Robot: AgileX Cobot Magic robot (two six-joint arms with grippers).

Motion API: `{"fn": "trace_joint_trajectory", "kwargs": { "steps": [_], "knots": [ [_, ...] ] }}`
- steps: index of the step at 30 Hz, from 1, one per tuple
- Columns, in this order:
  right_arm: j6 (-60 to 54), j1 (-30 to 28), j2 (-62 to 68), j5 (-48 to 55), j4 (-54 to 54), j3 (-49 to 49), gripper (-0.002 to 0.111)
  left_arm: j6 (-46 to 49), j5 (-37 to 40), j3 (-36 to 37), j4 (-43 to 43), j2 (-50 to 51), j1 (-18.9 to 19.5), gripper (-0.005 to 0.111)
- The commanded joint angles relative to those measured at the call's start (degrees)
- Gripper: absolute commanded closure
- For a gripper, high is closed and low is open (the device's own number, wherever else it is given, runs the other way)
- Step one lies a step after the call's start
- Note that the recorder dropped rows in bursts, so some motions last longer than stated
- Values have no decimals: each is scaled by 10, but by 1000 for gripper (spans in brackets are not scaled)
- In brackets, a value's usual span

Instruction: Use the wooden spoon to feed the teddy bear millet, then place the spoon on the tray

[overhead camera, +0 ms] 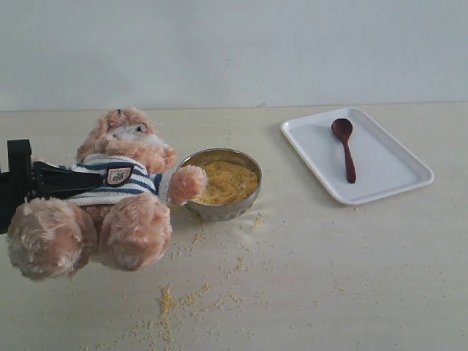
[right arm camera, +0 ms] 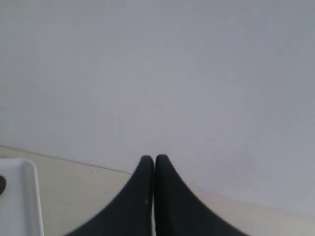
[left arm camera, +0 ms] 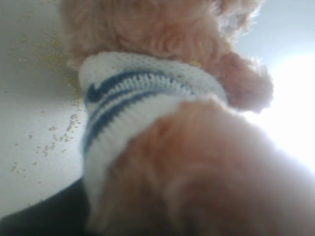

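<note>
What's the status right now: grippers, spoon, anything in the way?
Left gripper clamped on teddy bear torso. Right gripper shut, empty. Wooden spoon lying on tray. Millet in bowl, loose grains on table; nothing blocking tray.

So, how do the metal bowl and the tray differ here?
The metal bowl is round, deep and grey; the tray is flat, white and rectangular. The metal bowl holds millet, the tray the wooden spoon. Both sit on the table.
</note>
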Motion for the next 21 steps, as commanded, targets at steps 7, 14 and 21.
{"fn": "trace_joint_trajectory", "kwargs": {
  "steps": [7,14,21],
  "knots": [
    [125,-1,-67,-146,-19,184,108,4,18,-3,-11,0,0,102],
    [344,-1,-90,-157,-18,200,108,5,18,-3,-11,0,0,102],
    [375,-1,-194,-176,-18,200,108,5,18,-3,-11,0,1,102]
  ]
}}
